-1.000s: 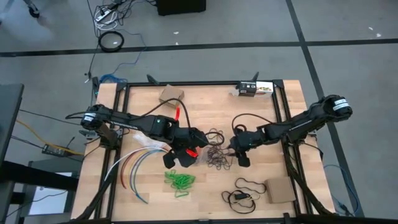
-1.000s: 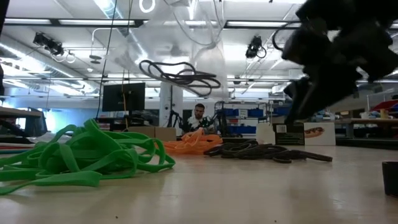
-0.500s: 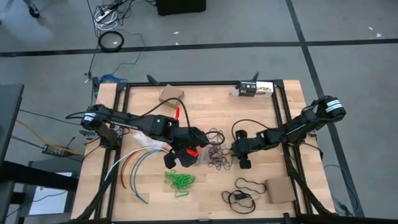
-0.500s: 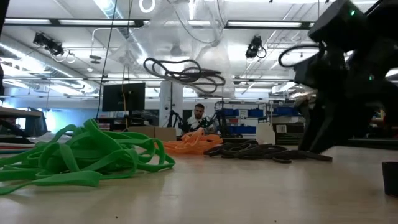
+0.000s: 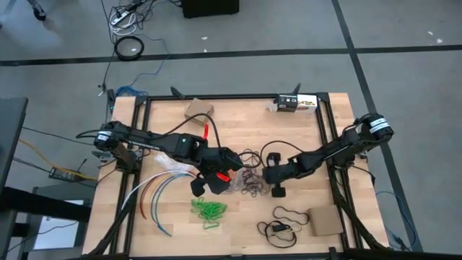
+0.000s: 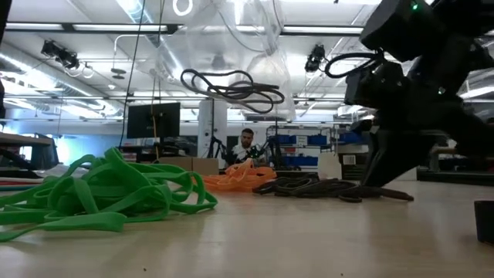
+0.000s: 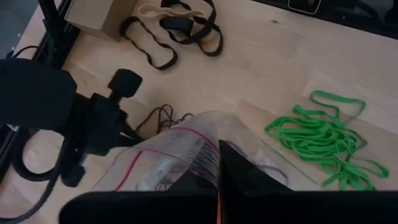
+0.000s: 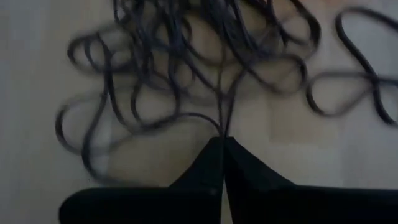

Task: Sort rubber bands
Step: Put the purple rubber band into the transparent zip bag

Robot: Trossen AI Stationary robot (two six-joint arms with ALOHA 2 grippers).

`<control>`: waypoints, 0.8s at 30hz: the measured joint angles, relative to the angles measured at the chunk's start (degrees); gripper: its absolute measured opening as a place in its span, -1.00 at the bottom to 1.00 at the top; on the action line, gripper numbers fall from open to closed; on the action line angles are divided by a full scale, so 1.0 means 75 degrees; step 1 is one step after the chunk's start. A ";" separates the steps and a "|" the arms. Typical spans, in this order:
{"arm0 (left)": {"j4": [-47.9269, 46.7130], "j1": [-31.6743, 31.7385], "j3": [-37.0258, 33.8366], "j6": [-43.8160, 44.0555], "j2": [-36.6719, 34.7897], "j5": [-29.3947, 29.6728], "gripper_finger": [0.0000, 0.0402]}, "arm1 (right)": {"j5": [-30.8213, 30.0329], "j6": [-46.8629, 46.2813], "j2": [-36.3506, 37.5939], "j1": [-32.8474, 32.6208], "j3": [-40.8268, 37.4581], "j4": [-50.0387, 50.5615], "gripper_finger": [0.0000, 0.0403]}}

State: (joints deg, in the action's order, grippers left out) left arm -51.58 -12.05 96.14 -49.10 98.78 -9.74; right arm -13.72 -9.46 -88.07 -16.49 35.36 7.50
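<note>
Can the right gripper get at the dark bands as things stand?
Probably yes. The right gripper sits at the edge of the dark bands, and its wrist view shows shut fingertips on a few strands. The left gripper, holding a clear bag, is on the pile's far side.

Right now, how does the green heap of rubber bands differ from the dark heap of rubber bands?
The green rubber bands lie in a tight small clump, while the dark rubber bands spread in loose loops. The green rubber bands lie alone, no gripper on them; the right gripper is shut on strands of the dark rubber bands, and the left gripper holds a clear plastic bag beside them. Both heaps rest on the wooden table.
</note>
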 joint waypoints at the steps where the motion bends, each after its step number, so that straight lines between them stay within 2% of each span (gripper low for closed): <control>1: 0.0007 0.0000 0.0000 0.0001 -0.0003 0.0000 -1.00 | -0.0107 0.0019 0.0149 -0.0005 0.0077 0.0332 -0.99; 10: 0.0108 0.0000 0.0000 0.0011 -0.0001 0.0000 -1.00 | -0.0811 0.0463 0.1812 0.0000 0.1230 0.1594 -1.00; 15: 0.0107 0.0000 0.0000 0.0017 0.0000 0.0002 -1.00 | -0.1212 0.0704 0.2357 0.0048 0.1603 0.2111 -1.00; 20: 0.0110 0.0000 0.0000 0.0030 0.0000 0.0003 -1.00 | -0.0763 0.0712 0.2568 0.0373 0.1650 0.2575 -0.98; 24: 0.0111 0.0000 0.0000 0.0045 0.0000 0.0003 -1.00 | -0.0452 0.0298 0.2318 0.0695 0.1598 0.3419 -0.85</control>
State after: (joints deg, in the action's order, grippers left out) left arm -50.75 -12.05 96.14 -48.76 98.78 -9.72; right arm -17.10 -7.23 -70.68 -11.28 47.34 33.14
